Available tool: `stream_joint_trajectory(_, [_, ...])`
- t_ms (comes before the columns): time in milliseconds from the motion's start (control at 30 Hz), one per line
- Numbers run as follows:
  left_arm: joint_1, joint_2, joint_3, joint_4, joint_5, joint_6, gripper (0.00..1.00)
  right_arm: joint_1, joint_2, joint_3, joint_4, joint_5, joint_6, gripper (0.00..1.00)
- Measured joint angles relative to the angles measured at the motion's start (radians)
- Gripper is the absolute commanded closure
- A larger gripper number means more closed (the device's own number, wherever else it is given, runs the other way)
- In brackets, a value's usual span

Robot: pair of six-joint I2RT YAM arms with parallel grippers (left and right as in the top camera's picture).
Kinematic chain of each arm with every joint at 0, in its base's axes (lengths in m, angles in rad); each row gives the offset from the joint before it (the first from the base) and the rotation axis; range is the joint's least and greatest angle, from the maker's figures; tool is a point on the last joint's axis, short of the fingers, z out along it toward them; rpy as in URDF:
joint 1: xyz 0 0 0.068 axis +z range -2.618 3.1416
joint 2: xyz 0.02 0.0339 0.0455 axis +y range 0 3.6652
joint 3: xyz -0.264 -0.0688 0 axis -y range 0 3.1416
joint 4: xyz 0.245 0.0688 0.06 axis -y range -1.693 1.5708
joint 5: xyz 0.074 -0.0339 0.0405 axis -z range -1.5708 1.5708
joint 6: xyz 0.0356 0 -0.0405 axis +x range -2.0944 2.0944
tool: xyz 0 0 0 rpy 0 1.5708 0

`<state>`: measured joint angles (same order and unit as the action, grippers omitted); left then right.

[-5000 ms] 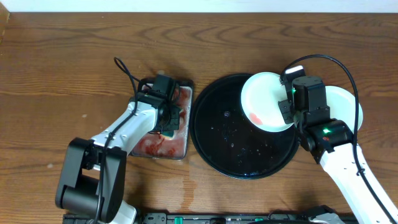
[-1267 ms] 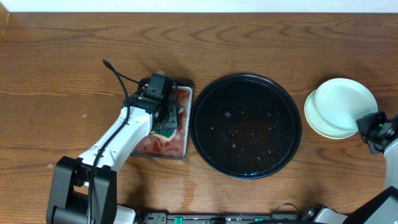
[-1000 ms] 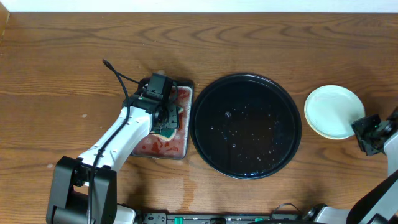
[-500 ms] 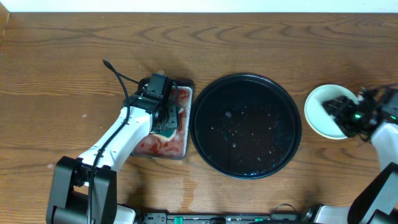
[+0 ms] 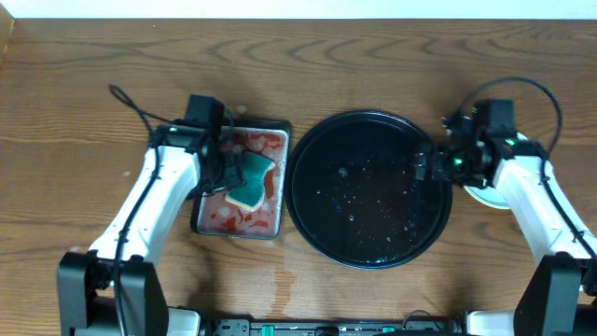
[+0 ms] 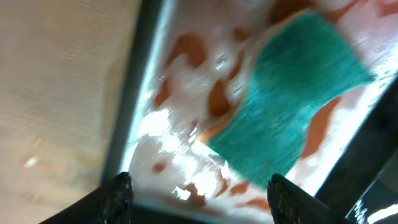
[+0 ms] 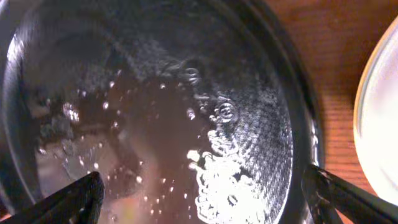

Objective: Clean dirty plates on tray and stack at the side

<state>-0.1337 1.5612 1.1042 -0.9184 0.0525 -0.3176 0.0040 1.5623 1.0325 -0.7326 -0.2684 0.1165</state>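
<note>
The round black tray lies mid-table, wet with droplets and with no plate on it. My right gripper hovers open over its right rim; the right wrist view shows the tray's wet floor between the spread fingertips, with nothing held. The plates sit stacked right of the tray, mostly hidden under my right arm; a pale edge of the plates shows in the right wrist view. My left gripper stands open over the metal tray's left side.
A rectangular metal tray holding red liquid sits left of the black tray. A green sponge lies loose in it, and in the left wrist view the sponge sits ahead of my open left gripper. Bare wooden table surrounds everything.
My left gripper has drawn back to the left off the sponge, leaving it lying in the metal tray. My right arm has swung from the plate stack to the black tray's right rim, jaws opening.
</note>
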Motion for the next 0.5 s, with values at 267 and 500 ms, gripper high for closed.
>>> stream_joint_trajectory(267, [0.004, -0.158, -0.011, -0.048, 0.0, 0.0, 0.29, 0.145, -0.087, 0.047, -0.132, 0.168, -0.012, 0.01])
stream_joint_trajectory(500, [0.004, -0.407, -0.153, 0.02, 0.0, 0.024, 0.23, 0.171, -0.277, 0.002, -0.101, 0.207, -0.005, 0.01])
